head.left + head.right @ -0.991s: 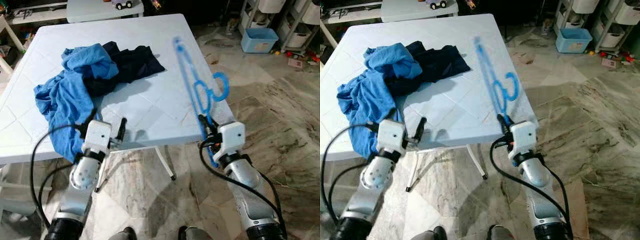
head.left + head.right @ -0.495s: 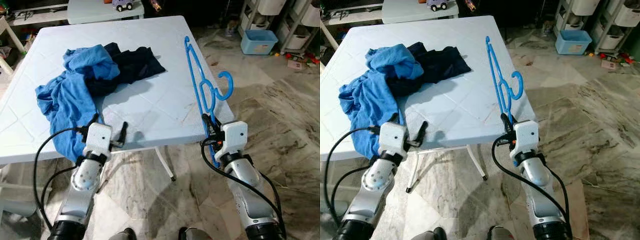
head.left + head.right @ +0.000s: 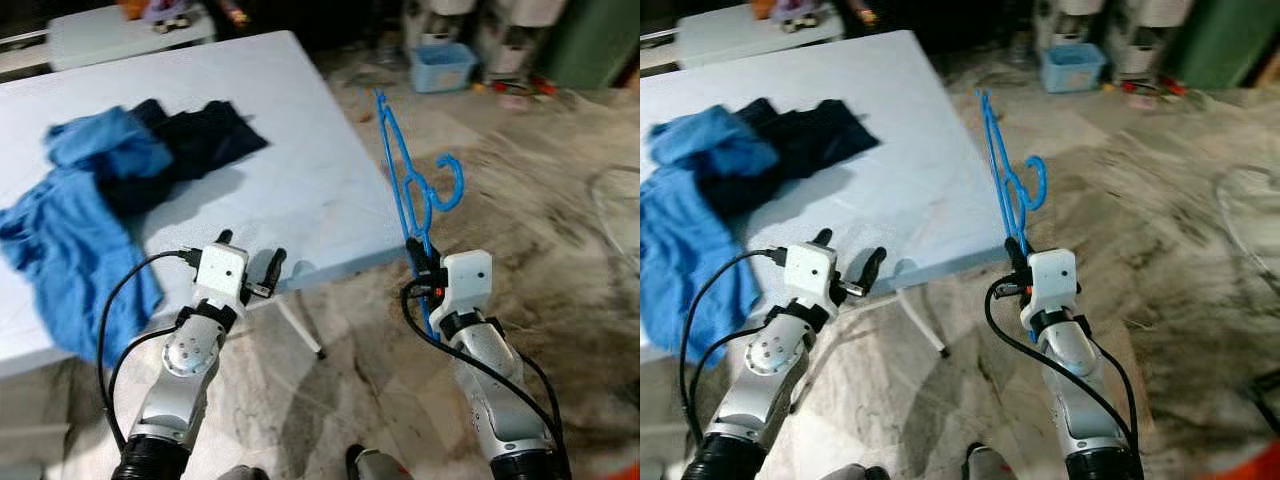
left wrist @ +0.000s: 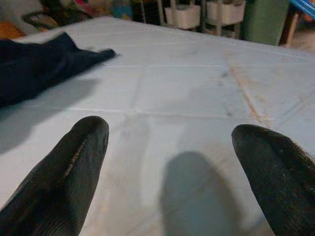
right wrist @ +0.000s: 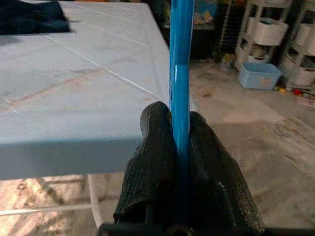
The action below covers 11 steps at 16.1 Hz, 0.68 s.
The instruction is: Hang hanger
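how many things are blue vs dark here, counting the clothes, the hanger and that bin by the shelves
Blue: 3 — the blue hanger clamped in the right end effector, the blue garment on the white table, and the light blue bin on the floor.
Dark: 1 — the navy garment lying beside the blue one.
Total: 4

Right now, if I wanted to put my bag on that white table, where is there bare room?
The white table is bare between the dark garment and its right edge, down to the front edge by the left gripper. The left side is crowded with blue clothing. The right gripper holds the blue hanger off that edge.
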{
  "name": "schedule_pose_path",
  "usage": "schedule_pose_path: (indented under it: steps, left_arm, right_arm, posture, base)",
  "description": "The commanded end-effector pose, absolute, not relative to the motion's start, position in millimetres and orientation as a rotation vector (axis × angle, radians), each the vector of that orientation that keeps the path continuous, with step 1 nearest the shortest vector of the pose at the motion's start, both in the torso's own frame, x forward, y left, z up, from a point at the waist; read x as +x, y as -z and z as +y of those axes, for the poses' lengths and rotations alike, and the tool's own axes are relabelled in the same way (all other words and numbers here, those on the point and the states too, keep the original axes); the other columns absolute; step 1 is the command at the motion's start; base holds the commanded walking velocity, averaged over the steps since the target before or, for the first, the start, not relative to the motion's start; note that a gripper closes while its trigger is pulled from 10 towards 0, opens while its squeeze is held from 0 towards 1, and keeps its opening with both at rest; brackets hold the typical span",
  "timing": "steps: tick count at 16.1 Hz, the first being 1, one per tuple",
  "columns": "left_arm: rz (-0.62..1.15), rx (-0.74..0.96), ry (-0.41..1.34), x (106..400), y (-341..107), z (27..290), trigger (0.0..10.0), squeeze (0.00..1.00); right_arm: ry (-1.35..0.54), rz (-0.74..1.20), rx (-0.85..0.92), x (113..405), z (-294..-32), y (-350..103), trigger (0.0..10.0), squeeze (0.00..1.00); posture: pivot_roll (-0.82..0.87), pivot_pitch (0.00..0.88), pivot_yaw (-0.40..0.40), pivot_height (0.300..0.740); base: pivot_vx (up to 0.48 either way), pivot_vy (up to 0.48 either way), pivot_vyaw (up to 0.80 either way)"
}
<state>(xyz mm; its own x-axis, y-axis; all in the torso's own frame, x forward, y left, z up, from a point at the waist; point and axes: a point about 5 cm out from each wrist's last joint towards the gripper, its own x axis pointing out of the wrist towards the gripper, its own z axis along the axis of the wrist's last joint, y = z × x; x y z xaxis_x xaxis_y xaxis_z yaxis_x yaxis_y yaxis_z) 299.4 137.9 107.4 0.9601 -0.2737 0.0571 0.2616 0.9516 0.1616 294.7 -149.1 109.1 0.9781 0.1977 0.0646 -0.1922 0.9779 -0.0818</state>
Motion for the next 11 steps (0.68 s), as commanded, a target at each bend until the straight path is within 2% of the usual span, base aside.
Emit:
schedule_pose_path:
  steps: [1,7,11]
  left_arm:
    - [-0.059,0.157,0.273,298.3,-105.1,139.0,10.0,0.00]
    - [-0.047,0.161,0.258,298.6,-104.1,140.0,10.0,0.00]
    - [-0.034,0.146,0.257,298.7,-102.6,140.0,10.0,0.00]
  right_arm:
    - [-0.179,-0.030,-0.068,292.0,-154.4,-100.7,10.0,0.00]
    - [-0.188,-0.026,-0.069,293.7,-153.9,-100.5,10.0,0.00]
    - [-0.205,-0.054,-0.059,290.7,-146.3,-106.3,10.0,0.00]
  posture:
    - [-0.21,0.132,0.059,0.740]
    - [-0.21,0.136,0.056,0.740]
    - [-0.23,0.190,0.078,0.740]
  base:
    - [0.000,0.000,0.00]
    - [0.000,0.000,0.00]
    - [0.000,0.000,0.00]
